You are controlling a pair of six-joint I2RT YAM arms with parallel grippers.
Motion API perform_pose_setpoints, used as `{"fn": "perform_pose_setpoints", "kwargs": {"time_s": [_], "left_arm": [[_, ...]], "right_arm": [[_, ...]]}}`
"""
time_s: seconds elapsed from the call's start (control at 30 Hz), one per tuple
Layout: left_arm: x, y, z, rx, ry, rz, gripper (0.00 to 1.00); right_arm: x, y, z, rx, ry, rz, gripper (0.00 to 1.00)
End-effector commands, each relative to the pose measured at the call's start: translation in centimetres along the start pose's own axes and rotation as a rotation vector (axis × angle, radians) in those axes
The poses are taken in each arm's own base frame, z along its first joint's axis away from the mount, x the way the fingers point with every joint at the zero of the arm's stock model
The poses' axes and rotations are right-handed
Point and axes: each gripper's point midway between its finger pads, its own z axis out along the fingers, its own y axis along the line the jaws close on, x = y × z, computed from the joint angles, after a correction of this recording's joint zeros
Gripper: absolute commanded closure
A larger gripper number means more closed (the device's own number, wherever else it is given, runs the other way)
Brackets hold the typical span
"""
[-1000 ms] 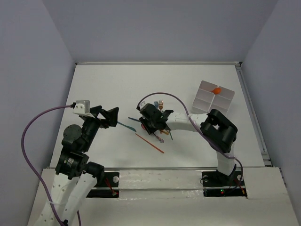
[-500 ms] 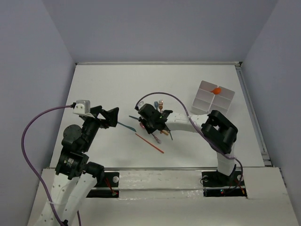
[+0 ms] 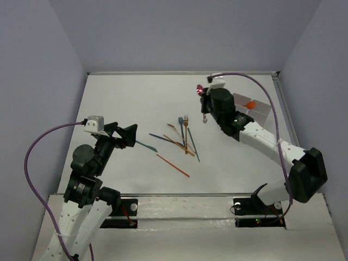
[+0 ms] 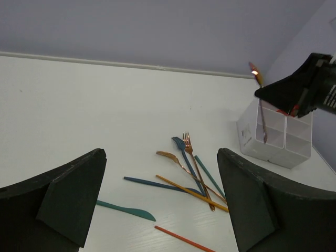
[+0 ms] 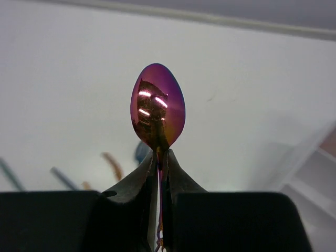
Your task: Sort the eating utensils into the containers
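Observation:
My right gripper point(image 3: 205, 99) point(image 5: 160, 157) is shut on the neck of a shiny purple-gold spoon point(image 5: 157, 113), held up in the air. The spoon point(image 3: 204, 114) hangs just left of the white three-compartment containers point(image 3: 234, 117) point(image 4: 252, 139). An orange spoon point(image 3: 250, 104) lies in a back compartment. Several utensils point(image 3: 184, 138) point(image 4: 194, 173) lie crossed mid-table: forks, a blue knife and slim sticks. A teal knife point(image 3: 145, 145) point(image 4: 126, 210) and an orange stick point(image 3: 173, 165) lie apart from them. My left gripper point(image 3: 128, 136) point(image 4: 163, 210) hovers open left of the pile, nothing between its fingers.
Purple cables point(image 3: 38, 147) trail from both arms. A raised rail point(image 3: 291, 130) runs along the table's right edge behind the containers, and grey walls close in the back and both sides.
The right gripper closed on the spoon in the pile, lifted it and swung it back and to the right, up beside the containers. The left arm has not moved.

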Motion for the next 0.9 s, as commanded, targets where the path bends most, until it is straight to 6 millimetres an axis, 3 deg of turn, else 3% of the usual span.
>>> {"fn": "perform_pose_setpoints", "kwargs": {"time_s": [0.0, 0.03, 0.13, 0.33, 0.5, 0.87], "left_arm": [[-2.9, -1.1, -0.5, 0.040, -0.083, 0.006, 0.01], [-2.8, -1.1, -0.5, 0.041, -0.083, 0.006, 0.01], [-2.7, -1.4, -0.4, 0.052, -0.077, 0.007, 0.01], [-2.7, -1.6, -0.4, 0.060, -0.073, 0.010, 0.01], [-2.3, -1.4, -0.1, 0.050, -0.059, 0.013, 0.01], [-2.2, -1.3, 0.3, 0.047, -0.050, 0.017, 0.01]], "right_arm": [[-9.3, -10.8, -2.4, 0.296, -0.383, 0.131, 0.93], [-9.8, -14.0, -2.7, 0.382, -0.413, 0.145, 0.93], [-11.1, -19.3, -3.2, 0.512, -0.503, 0.177, 0.93], [-12.7, -26.0, -2.3, 0.650, -0.621, 0.172, 0.93], [-11.9, -27.3, -0.5, 0.666, -0.627, 0.126, 0.93], [-6.7, -28.2, 1.6, 0.667, -0.613, 0.153, 0.93]]}}
